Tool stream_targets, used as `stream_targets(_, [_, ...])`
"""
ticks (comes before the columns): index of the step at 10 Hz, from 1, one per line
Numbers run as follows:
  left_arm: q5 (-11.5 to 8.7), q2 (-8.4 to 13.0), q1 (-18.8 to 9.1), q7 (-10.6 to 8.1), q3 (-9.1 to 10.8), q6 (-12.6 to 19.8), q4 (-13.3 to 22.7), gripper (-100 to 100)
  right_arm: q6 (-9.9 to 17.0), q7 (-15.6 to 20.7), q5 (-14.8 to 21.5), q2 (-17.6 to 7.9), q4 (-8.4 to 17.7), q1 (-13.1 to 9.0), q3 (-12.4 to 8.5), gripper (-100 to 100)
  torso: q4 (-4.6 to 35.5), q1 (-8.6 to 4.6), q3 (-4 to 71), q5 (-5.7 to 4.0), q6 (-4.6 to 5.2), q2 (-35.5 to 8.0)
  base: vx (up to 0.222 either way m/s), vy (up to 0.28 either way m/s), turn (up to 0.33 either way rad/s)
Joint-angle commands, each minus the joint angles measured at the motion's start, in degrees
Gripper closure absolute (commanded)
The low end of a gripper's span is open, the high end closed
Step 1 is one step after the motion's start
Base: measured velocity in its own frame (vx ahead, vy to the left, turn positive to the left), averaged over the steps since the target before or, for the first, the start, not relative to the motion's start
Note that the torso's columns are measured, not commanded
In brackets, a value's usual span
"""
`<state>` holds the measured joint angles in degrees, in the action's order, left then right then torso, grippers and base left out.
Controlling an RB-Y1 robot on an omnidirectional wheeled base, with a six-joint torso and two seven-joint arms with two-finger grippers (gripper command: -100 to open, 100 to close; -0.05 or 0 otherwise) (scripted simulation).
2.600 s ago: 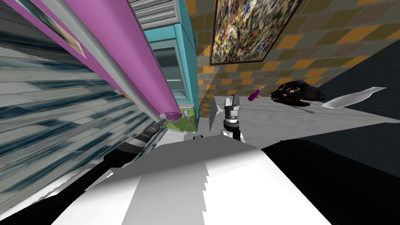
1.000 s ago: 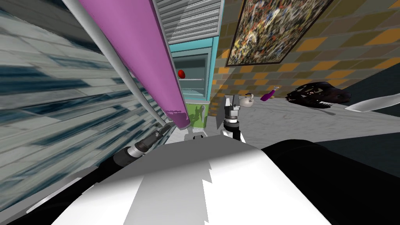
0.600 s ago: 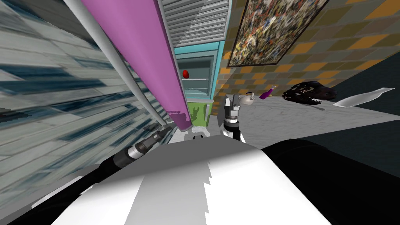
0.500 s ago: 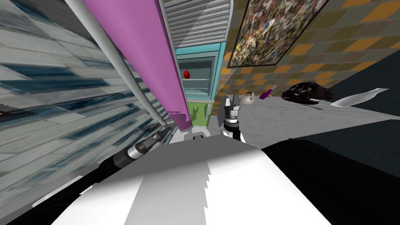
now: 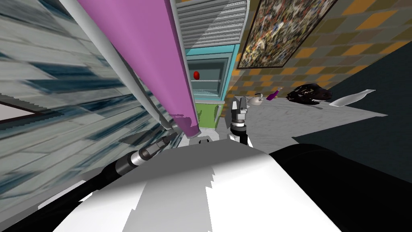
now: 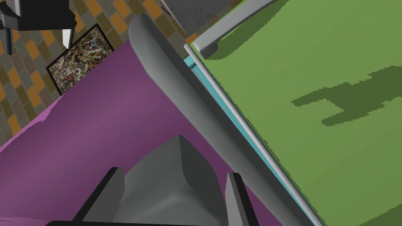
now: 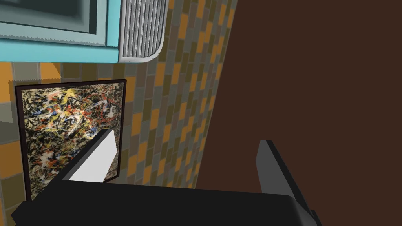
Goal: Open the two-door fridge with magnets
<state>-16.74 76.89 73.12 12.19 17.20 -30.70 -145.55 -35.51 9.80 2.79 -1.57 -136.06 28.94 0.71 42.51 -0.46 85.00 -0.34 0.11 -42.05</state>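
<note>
Left hand (image 6: 174, 174) grips handle (image 6: 180, 90) running along purple door's (image 5: 149, 52) edge.

The left arm (image 5: 100, 177) is showing black, a silver collar (image 5: 134, 159) before the dark left gripper (image 6: 173, 172). The right arm (image 5: 240, 121) is showing white and grey rings (dark band between); the right gripper (image 7: 187, 138) is carrying pale fingers (image 7: 100, 157) on a black box.
</note>
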Motion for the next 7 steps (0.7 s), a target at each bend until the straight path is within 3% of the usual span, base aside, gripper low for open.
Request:
stream_targets(1, [0.2,1.5,0.7,0.39,0.29,-1.2,0.0,100,0.0,0.0,0.0,0.0,0.0,0.0,0.0,0,-0.2,-0.26,-0.1,0.00,-0.03,0.1,-0.002,0.130,-0.048])
stream_targets(4, [0.3,3.0,1.4,0.77,0.61,-2.4,0.0,100,0.0,0.0,0.0,0.0,0.0,0.0,0.0,0,-0.1,0.89,-0.1,0.28,-0.06,0.0,-0.013,0.206,-0.041])
stream_targets(6, [0.7,5.9,2.8,1.54,1.24,-4.7,0.0,100,0.0,0.0,0.0,0.0,0.0,0.0,0.0,0,-0.2,0.58,0.1,0.16,0.02,0.3,0.002,0.271,-0.055])
stream_targets(7, [0.7,5.9,2.8,1.54,1.24,-4.7,0.0,100,0.0,0.0,0.0,0.0,0.0,0.0,0.0,0,-0.1,0.53,0.2,0.16,0.07,0.3,-0.013,0.245,-0.046])
